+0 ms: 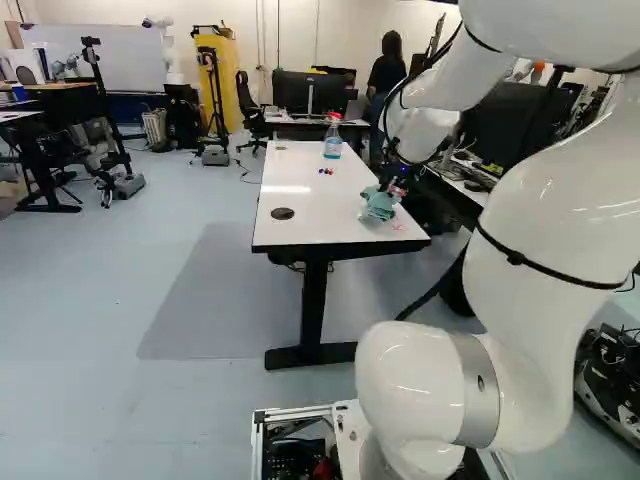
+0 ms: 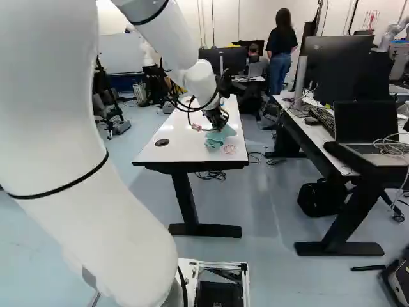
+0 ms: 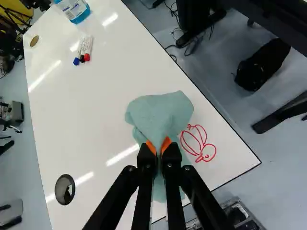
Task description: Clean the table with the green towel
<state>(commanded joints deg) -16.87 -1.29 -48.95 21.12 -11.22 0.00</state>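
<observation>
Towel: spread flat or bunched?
Bunched. The gripper pinches the towel between its two fingers, and the cloth gathers in folds there, flaring out wider ahead of them.

Glossy white table (image 3: 96,124), soft cloth towel (image 3: 158,112)

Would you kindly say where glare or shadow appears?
Wrist view: glare streaks across the glossy white tabletop, one nearing the green cloth towel; left base view: a glare patch on that tabletop, highlights on the glossy white arm, a darker area of grey floor, probably shadow.

One white-topped table (image 3: 96,120) carries a green towel (image 3: 160,112), red drawing (image 3: 198,143) just beside it, three markers (image 3: 85,49), a bottle (image 3: 73,9), two round inserts (image 3: 64,189).
</observation>
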